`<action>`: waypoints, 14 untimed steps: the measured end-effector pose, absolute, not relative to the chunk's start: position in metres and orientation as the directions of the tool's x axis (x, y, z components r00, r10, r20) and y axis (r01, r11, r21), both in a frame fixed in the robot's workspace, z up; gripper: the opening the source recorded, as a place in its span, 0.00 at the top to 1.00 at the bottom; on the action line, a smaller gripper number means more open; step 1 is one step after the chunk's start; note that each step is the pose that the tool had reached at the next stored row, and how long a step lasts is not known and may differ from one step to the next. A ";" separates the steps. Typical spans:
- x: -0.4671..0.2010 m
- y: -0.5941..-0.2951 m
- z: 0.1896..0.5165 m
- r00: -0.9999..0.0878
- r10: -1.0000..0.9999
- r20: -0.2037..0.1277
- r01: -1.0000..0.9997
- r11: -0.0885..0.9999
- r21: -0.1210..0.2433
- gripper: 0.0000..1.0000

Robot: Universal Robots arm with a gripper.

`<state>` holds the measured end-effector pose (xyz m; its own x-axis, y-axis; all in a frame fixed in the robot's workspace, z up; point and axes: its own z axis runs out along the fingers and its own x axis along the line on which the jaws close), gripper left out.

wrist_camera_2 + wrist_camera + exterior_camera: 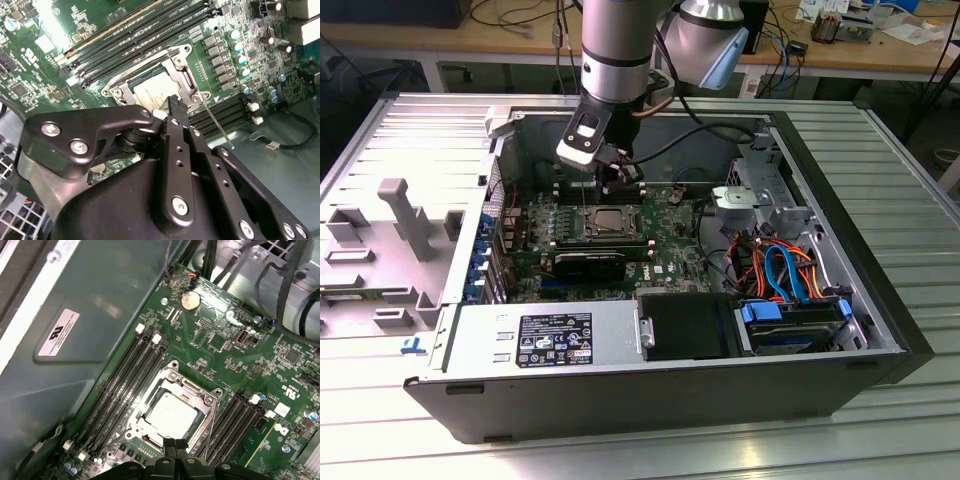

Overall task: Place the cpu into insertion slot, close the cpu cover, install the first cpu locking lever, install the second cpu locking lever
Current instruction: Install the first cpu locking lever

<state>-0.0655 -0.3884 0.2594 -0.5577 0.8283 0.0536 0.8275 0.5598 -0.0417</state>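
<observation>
Ext. view, L to R: grey moulded panel [400, 225] flat on slatted table [910, 200]. Open PC case [620, 400] w/ arm hanging into it. Pincer [620, 182] low over motherboard [660, 265], just above socket area. Blue/orange cables [785, 270] at far R. In both wrist views: cpu [170, 415] [152, 92] seated in insertion slot [610, 224], cpu cover [192, 390] flat around it, silver top seen through window. Pincer tips pressed together, gripping nothing, at socket edge. Thin wire lever [218, 127] angles out over memory slots [225, 107].
</observation>
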 end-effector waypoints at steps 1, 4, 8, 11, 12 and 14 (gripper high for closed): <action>-0.065 -0.388 0.259 -0.564 0.824 0.054 0.823 0.566 -0.042 0.89; -0.065 -0.388 0.259 -0.594 0.803 0.054 0.802 0.596 -0.042 0.89; -0.065 -0.388 0.259 -0.625 0.779 0.054 0.778 0.627 -0.041 0.89; -0.065 -0.388 0.259 -0.640 0.767 0.054 0.766 0.642 -0.041 0.89; -0.065 -0.388 0.259 -0.646 0.761 0.054 0.760 0.648 -0.041 0.89; -0.065 -0.388 0.259 -0.655 0.754 0.054 0.753 0.657 -0.041 0.89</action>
<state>-0.0655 -0.3884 0.2593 -0.6546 0.7540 0.0541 0.7530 0.6567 -0.0413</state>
